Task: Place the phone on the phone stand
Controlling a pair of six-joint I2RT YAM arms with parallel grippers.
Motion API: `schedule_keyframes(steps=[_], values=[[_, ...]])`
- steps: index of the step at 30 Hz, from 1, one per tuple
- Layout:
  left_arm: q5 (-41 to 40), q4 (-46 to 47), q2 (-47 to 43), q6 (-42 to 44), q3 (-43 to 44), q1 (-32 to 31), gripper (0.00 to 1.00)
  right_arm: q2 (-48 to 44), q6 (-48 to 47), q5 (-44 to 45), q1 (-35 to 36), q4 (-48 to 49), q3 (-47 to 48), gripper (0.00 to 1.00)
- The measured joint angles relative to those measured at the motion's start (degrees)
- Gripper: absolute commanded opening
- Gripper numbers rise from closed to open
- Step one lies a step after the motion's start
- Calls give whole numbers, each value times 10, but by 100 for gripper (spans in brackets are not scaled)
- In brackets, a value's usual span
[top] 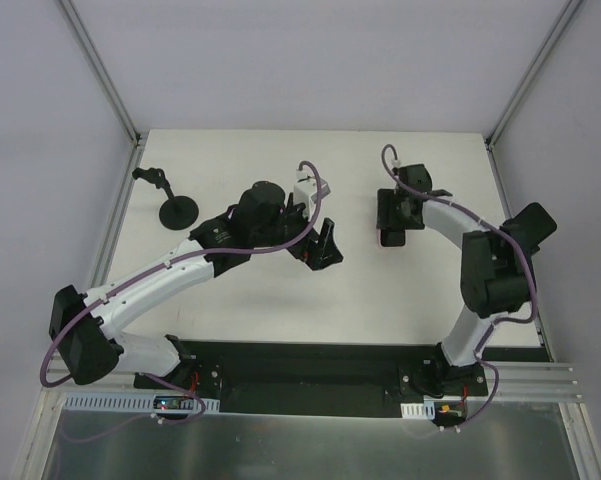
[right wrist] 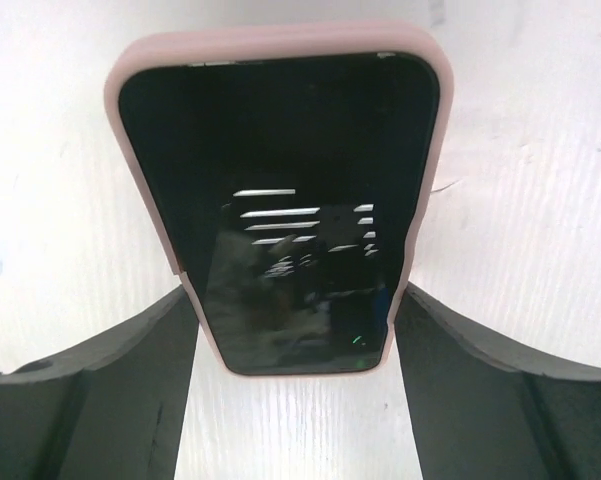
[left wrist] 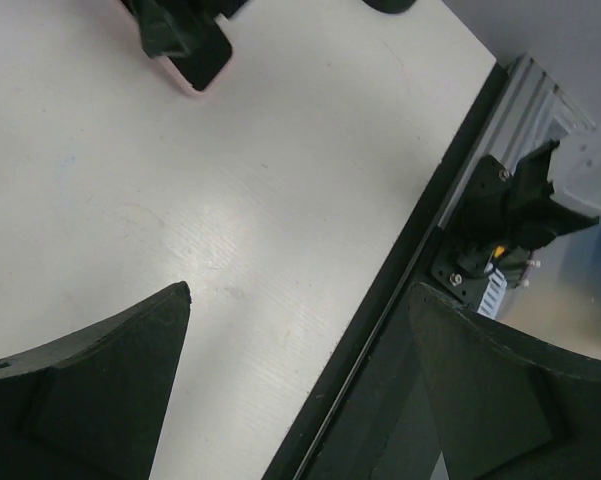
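None of the placing is done yet. The phone (right wrist: pixel 280 150) is held just above the table (top: pixel 280 310) towards its right edge, well apart from the stand (top: pixel 177 212) near the far left corner. My right gripper (right wrist: pixel 292 300) clamps the phone's long sides. My left gripper (left wrist: pixel 300 290) hangs spread and empty over the table's middle. The lift has begun; the carry across and the seating are left to do.
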Motion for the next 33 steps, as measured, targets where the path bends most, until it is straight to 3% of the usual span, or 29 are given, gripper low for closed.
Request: schedule_keyframes(steps=[2,5,12,14,21,33], values=[[-9,3,-5,-8,-7,9,90,-28,-20,0,16,15,-29,1],[-18,10,-20,-40,-26,46,91,-111,-75,9,97,51,-101,1],[-2,32,-20,-157,-39,151,87,-203,-102,-21,254,112,-124,1],[3,42,-22,-185,-51,168,85,-217,-92,-31,271,127,-135,1],[16,56,-34,-200,-92,181,60,-222,-63,-45,315,145,-139,1],[42,69,-12,-169,-111,181,45,-261,-46,-50,351,167,-153,1]])
